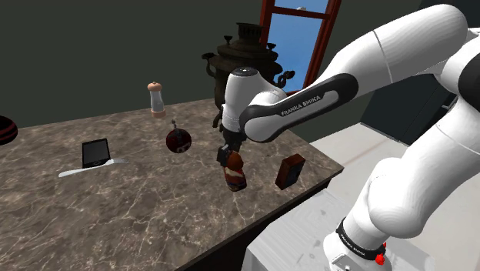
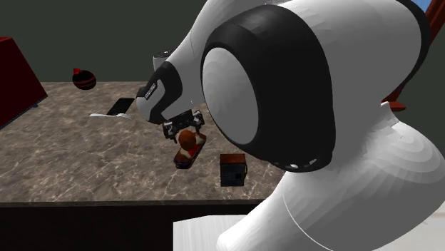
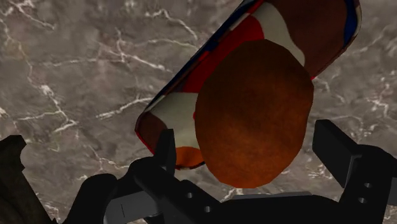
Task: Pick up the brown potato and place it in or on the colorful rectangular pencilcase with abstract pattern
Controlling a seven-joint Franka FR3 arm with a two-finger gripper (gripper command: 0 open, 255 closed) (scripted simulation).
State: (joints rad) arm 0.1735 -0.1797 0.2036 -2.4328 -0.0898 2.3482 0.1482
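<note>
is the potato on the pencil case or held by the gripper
On the case, it seems: the potato lies on the patterned pencilcase, and the gripper stands open, a gap between finger and potato.

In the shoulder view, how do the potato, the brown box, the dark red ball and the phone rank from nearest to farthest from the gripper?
1. potato, between the fingers of the gripper.
2. brown box, toward the view's right, and dark red ball, toward its left: too close to call.
3. phone, far toward the view's left.
</note>
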